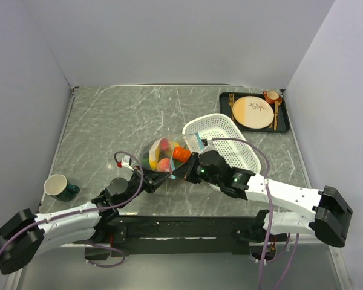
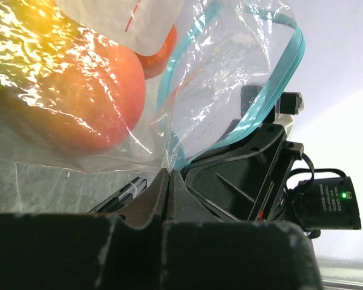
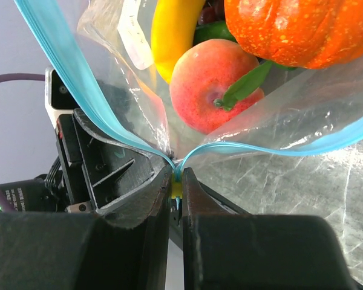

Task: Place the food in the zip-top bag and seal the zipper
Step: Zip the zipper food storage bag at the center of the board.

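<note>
Filled bag [image 1: 162, 154] pinched from both sides, mid-table [image 1: 109, 121].
Overhead, it lies just beside the basket [image 1: 230, 136]. Only the wrist views show the grips: left gripper [image 2: 169, 175] clamped on clear plastic, right gripper [image 3: 176, 181] clamped on the zipper [image 3: 278, 149], with peach [image 3: 215, 87] and banana [image 3: 172, 30] inside.

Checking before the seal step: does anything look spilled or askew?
Nothing spilled; the food sits inside the zip-top bag. Only the zipper looks odd: its two strips gape apart beyond the right pincer pinching them.
</note>
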Controlling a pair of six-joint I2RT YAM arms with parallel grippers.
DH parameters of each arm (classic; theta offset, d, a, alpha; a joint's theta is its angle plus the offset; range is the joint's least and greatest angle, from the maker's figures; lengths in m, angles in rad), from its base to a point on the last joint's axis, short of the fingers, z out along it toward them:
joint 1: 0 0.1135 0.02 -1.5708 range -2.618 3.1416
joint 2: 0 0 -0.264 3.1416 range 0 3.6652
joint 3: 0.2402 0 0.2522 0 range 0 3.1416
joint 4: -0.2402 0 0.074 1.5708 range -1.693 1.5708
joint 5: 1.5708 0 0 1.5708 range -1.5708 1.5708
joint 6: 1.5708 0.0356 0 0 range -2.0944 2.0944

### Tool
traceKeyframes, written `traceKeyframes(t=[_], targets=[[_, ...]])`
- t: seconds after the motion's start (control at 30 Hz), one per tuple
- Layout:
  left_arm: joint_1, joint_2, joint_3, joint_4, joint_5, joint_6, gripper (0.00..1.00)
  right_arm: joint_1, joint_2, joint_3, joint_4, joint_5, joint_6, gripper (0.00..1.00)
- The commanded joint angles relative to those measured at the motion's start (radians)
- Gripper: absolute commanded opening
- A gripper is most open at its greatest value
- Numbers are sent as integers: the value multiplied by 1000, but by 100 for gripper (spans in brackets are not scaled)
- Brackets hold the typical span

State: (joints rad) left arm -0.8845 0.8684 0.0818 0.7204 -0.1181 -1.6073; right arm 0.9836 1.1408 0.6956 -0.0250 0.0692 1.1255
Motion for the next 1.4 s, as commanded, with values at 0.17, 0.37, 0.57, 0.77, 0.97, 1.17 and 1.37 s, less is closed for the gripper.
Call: traceKeyframes(t=[0.17,0.37,0.57,0.77,0.97,1.17,1.37], targets=[[1,-26,-39,-42,66,110,1,-95,-38,51,-32,52,-95,2],[1,20,-47,-3,104,135,1,-114,-35,65,-46,21,-110,2],[1,61,-10,28,110,170,1,-91,-30,-30,20,-51,-33,2],[2,121,53,10,187,231,1,-92,-39,-19,-4,-14,-52,12],[1,155,73,25,215,244,1,-74,-55,-54,22,-65,-15,13],[2,159,124,-30,224,283,1,-39,-111,-114,16,-82,36,15],[9,178,142,-30,267,296,1,24,-127,-143,-1,-82,62,20]])
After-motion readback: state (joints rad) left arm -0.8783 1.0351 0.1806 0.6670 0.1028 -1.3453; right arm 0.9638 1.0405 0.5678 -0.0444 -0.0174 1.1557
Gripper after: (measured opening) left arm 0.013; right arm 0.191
